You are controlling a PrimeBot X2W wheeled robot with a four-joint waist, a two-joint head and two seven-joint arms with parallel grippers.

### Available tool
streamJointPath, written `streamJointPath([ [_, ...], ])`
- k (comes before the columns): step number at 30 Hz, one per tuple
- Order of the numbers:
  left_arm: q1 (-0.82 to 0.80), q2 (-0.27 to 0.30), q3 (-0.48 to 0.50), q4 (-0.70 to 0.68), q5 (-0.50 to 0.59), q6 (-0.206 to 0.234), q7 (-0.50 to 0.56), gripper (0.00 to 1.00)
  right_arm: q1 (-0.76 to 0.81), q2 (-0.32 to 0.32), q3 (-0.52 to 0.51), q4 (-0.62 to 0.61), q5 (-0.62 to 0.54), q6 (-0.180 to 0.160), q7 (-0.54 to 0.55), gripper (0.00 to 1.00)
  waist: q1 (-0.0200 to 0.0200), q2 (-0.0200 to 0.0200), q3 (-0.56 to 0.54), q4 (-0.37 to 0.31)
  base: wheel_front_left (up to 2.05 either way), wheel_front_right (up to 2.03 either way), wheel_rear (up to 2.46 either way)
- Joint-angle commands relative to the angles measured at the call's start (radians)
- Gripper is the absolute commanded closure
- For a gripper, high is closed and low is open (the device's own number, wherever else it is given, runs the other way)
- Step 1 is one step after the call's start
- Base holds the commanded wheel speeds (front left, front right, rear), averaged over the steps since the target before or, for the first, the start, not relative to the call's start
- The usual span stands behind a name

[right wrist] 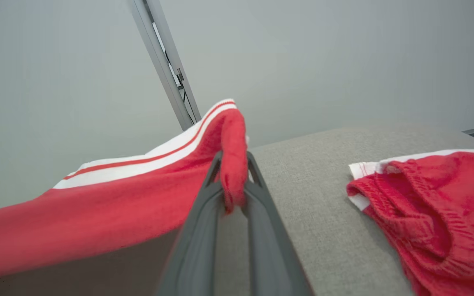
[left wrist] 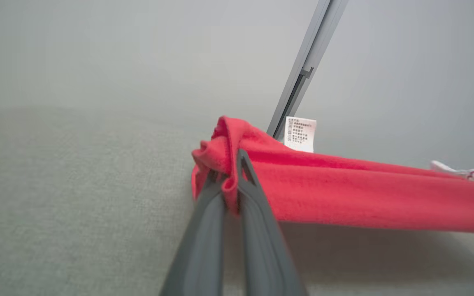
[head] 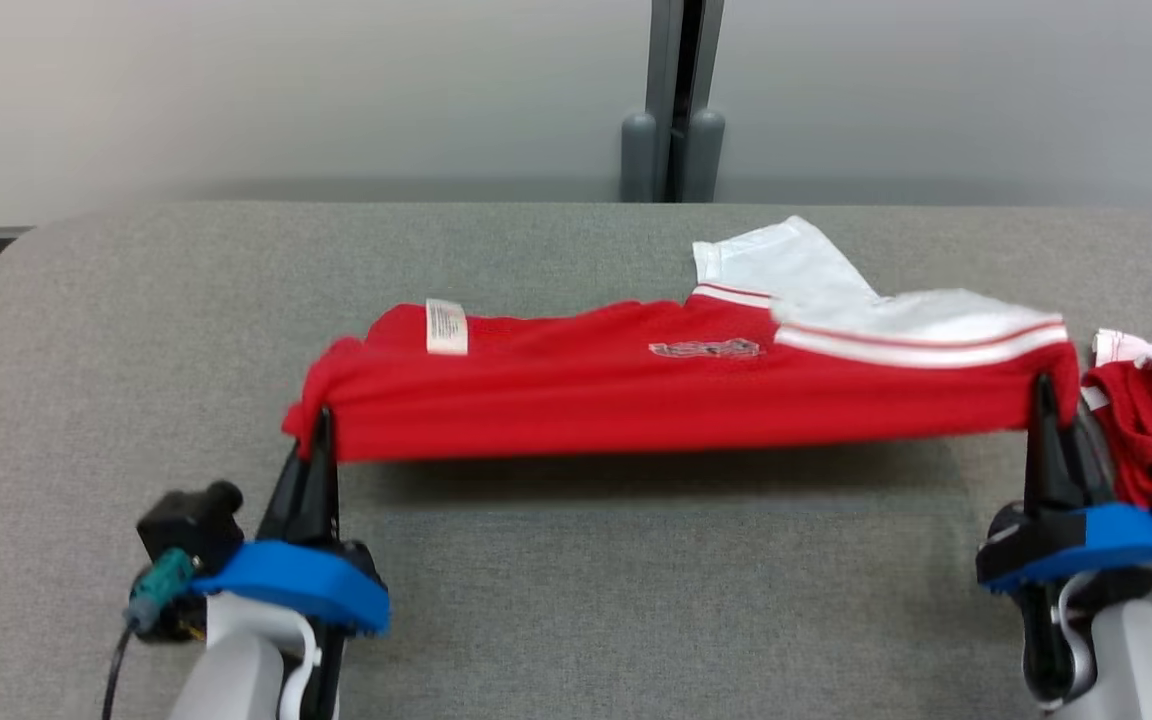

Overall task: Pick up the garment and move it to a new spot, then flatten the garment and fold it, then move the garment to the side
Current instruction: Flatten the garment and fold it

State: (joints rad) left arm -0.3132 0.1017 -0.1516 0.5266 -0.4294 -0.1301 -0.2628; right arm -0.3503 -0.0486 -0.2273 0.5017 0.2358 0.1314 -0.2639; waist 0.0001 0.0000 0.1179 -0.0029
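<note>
The garment point(head: 636, 400) is a red shirt with white sleeves and a white care label, stretched between both grippers above the grey table point(head: 576, 600). Its near edge hangs lifted and casts a shadow, while the far part with the white sleeve rests on the table. My left gripper point(head: 321, 425) is shut on the garment's left corner; in the left wrist view the garment point(left wrist: 344, 193) bunches around that gripper point(left wrist: 231, 181). My right gripper point(head: 1044, 395) is shut on the garment's right corner, and the right wrist view shows red cloth point(right wrist: 138, 205) pinched in the gripper point(right wrist: 233, 172).
A second red and white piece of clothing point(head: 1151, 410) lies crumpled at the table's right edge, close to my right gripper; it appears again point(right wrist: 434, 205) in the right wrist view. A grey post point(head: 674, 110) stands against the wall behind the table.
</note>
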Motion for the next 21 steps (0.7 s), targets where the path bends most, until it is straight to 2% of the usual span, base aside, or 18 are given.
streamJointPath([
  [1,0.042,0.001,0.003,0.018,0.005,-0.001,-0.003,1.00,0.051,-0.004,-0.001,0.008,0.010,-0.001,0.000,1.00,-0.0001,0.0000,-0.022,-0.009,0.00,0.00,0.00],
  [10,0.311,-0.040,0.016,0.138,-0.004,0.001,-0.003,1.00,0.330,-0.006,0.043,0.078,0.031,-0.001,0.000,1.00,-0.0001,0.0000,-0.074,0.001,0.00,0.00,0.00],
  [11,0.327,-0.042,0.019,0.138,-0.010,0.001,-0.003,0.97,0.345,-0.006,0.046,0.080,0.030,-0.001,0.000,1.00,-0.0001,0.0000,-0.072,0.002,0.00,0.00,0.00],
  [12,0.340,-0.043,0.022,0.127,-0.022,0.001,-0.002,0.28,0.353,-0.006,0.048,0.082,0.027,-0.001,0.000,0.70,-0.0001,0.0000,-0.067,0.002,0.00,0.00,0.00],
  [13,0.353,-0.045,0.023,0.120,-0.026,0.001,-0.003,0.00,0.353,-0.006,0.050,0.078,0.025,-0.001,0.000,0.17,-0.0001,0.0000,-0.061,0.002,0.00,0.00,0.00],
  [14,0.359,-0.046,0.022,0.108,-0.027,0.001,-0.002,0.00,0.348,-0.006,0.051,0.072,0.019,-0.001,0.000,0.00,-0.0001,0.0000,-0.055,0.003,0.00,0.00,0.00],
  [21,0.264,-0.038,0.077,-0.013,0.031,0.001,-0.003,0.00,0.258,-0.004,0.027,0.011,-0.028,-0.001,0.000,0.00,-0.0001,0.0000,0.003,0.015,0.00,0.00,0.00],
])
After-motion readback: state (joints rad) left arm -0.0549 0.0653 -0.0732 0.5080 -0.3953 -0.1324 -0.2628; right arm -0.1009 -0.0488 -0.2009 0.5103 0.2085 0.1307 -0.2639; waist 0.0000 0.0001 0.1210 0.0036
